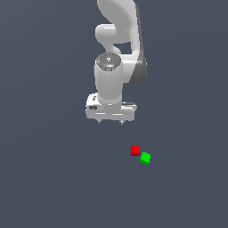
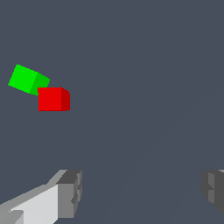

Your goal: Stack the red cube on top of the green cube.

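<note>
Currently | pincer [image 1: 110, 122] wide open, empty | red cube [image 1: 135, 150] just beside green cube [image 1: 145, 158], both on floor

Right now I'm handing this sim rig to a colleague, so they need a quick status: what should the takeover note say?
Tool: open, holding nothing, raised above the surface, off to the exterior view's left of both cubes.
Red cube: on the surface, untouched.
Green cube: on the surface right beside the red one, turned at an angle to it; the wrist view shows them touching or nearly so at a corner.
Done: nothing yet; no grasp and no stack.
Left: move the tool over the red cube, descend, close on it, lift, set it on the green cube, release. The close spacing may leave little finger room, so approach carefully.
</note>
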Controlling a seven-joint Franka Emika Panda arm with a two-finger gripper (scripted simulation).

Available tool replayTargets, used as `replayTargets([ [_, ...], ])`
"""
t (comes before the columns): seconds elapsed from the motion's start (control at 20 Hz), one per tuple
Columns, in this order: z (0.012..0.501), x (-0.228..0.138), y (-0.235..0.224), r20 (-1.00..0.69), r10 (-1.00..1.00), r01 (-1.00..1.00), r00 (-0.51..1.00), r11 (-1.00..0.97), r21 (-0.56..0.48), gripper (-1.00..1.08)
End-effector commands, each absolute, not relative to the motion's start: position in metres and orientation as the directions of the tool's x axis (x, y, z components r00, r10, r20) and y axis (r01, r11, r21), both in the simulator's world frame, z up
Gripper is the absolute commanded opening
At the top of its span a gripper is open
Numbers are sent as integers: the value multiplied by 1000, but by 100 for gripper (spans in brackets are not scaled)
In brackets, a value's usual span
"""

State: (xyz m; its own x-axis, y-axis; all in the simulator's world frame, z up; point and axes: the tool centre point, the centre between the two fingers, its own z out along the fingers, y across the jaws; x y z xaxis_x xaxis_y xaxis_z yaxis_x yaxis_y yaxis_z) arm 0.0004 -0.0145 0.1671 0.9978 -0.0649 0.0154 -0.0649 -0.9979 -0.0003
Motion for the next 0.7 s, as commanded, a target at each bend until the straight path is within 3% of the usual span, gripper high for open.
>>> replayTargets([
  [0.0, 167, 0, -15, 15, -65, -65, 998, -998, 0, 100],
  [0.65, 138, 23, 22, 11, -54, -54, 998, -999, -1, 100],
])
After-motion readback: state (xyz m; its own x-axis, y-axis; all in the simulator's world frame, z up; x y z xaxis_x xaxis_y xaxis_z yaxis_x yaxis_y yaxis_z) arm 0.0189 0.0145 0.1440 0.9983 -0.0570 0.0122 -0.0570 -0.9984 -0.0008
